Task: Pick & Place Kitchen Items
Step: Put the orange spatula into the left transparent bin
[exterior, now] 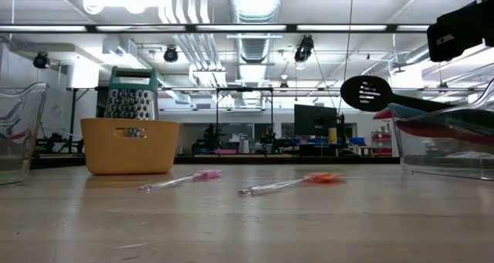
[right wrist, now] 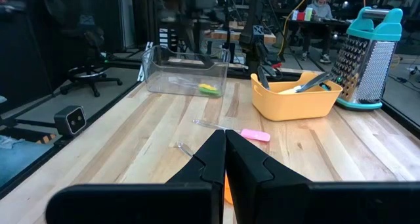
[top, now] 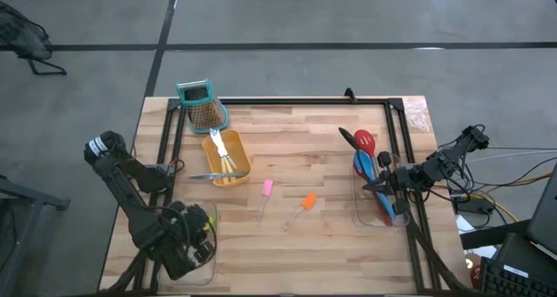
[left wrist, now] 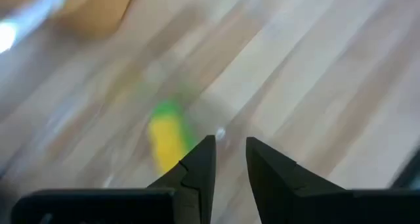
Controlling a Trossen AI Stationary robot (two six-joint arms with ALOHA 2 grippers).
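1. Under the left tool (top: 193, 236), a clear tray (top: 206, 217) holds a green-and-yellow tipped utensil (left wrist: 168, 131); its fingers are spread slightly.
2. Beside the right tool (top: 380, 185), pressed together, another clear tray (top: 361, 212) holds red spoon (top: 365, 144), blue spoon (top: 362, 166) and black slotted spoon (exterior: 369, 92).
3. Between both tools, pink-tipped (top: 267, 187) and orange-tipped (top: 307, 201) clear-handled tools lie on the tabletop (top: 313, 149); the yellow tray (top: 233, 164) holds metal-bladed tools (top: 222, 151).

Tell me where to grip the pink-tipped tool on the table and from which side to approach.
Grip the pink-tipped tool on its clear handle, just below the pink head, coming straight down from above. It lies flat on the bare wood, apart from the orange-tipped tool and the yellow tray, so fingers can probably straddle the thin handle across its width.
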